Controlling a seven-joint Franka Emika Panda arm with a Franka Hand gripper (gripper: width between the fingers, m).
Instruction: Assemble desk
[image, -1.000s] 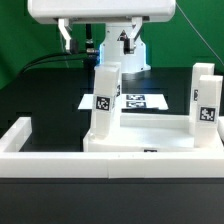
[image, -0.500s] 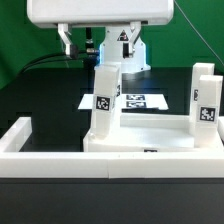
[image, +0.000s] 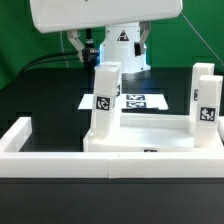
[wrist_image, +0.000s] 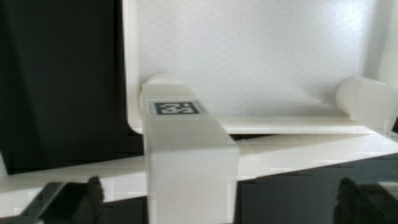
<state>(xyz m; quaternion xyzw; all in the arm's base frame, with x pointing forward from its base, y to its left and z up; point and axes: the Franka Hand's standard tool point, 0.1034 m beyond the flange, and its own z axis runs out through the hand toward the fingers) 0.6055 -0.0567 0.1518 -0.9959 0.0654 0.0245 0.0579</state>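
Observation:
The white desk tabletop (image: 150, 138) lies flat on the black table, against the low wall. Four white tagged leg posts stand upright on it: two at the exterior view's left (image: 104, 100) and two at its right (image: 204, 100). My gripper (image: 108, 45) hangs above the left legs, mostly hidden by its white housing. In the wrist view the tabletop (wrist_image: 249, 60) lies below. A tagged leg (wrist_image: 178, 140) rises between my gripper's (wrist_image: 214, 203) dark fingers (wrist_image: 71, 205). The jaws are wide apart and touch nothing. Another leg (wrist_image: 370, 100) shows at the edge.
A long low white border wall (image: 60, 165) runs along the front and up the exterior view's left. The marker board (image: 145, 100) lies behind the tabletop. The arm's base (image: 125, 50) stands at the back before a green backdrop.
The hand has shifted slightly toward the exterior view's right and a little downward. The tabletop and all four legs have not moved.

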